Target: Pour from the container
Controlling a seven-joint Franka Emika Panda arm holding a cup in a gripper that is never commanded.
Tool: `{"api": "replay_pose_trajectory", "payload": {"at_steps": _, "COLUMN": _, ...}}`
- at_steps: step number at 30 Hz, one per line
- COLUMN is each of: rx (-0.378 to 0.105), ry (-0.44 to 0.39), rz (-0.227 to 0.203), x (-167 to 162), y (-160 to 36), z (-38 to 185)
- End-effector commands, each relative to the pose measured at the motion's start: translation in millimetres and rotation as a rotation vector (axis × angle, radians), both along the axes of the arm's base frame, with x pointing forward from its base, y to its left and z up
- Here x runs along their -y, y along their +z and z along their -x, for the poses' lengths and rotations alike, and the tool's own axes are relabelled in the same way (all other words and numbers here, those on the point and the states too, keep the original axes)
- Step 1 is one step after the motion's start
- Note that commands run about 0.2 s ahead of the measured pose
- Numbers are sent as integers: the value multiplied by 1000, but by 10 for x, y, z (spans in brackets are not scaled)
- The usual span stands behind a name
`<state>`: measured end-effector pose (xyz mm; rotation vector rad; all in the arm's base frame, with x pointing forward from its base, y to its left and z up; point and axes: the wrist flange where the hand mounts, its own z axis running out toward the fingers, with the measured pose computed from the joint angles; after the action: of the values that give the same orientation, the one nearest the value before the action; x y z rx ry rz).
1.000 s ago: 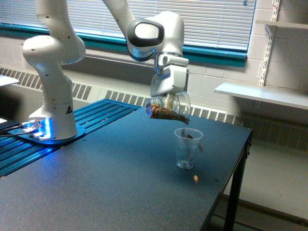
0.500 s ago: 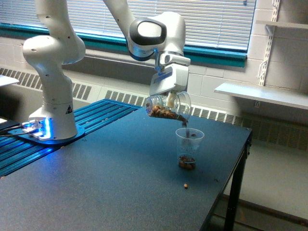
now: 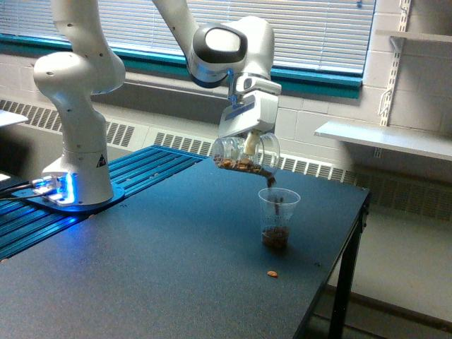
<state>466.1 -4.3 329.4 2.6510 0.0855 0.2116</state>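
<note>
You are looking at a dark table [image 3: 141, 282] under a window with white blinds [image 3: 296, 28], a radiator grille along the wall behind it and a white shelf [image 3: 388, 138] on the exterior view's right. Above the table hangs the container [image 3: 246, 157], a clear wide-mouthed jar tipped almost onto its side, mouth angled down toward the exterior view's right. Brown nut-like bits lie along its lower wall and a thin stream of them spills from the lip. The gripper [image 3: 248, 143] comes down on the jar from above with its fingers closed against the jar's wall, carrying it clear of the table; you cannot make out how the far finger sits. Just below the jar's mouth stands a small clear plastic cup [image 3: 277, 219], upright on the table, with a low layer of brown bits in its bottom and a few falling in at the rim. One stray nut [image 3: 271, 273] lies on the table in front of the cup, near it but apart. The arm's white base [image 3: 76, 169] stands at the exterior view's left, lit blue at its foot.
</note>
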Motion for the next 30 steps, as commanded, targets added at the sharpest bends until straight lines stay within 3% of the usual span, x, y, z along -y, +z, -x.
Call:
{"api": "replay_pose_trajectory", "payload": {"at_steps": 1, "rx": 4, "ry": 32, "rz": 28, "x": -69, "y": 99, "z": -24}}
{"api": "replay_pose_trajectory", "payload": {"at_steps": 30, "rx": -41, "ry": 76, "rz": 121, "x": -77, "y": 217, "z": 44}}
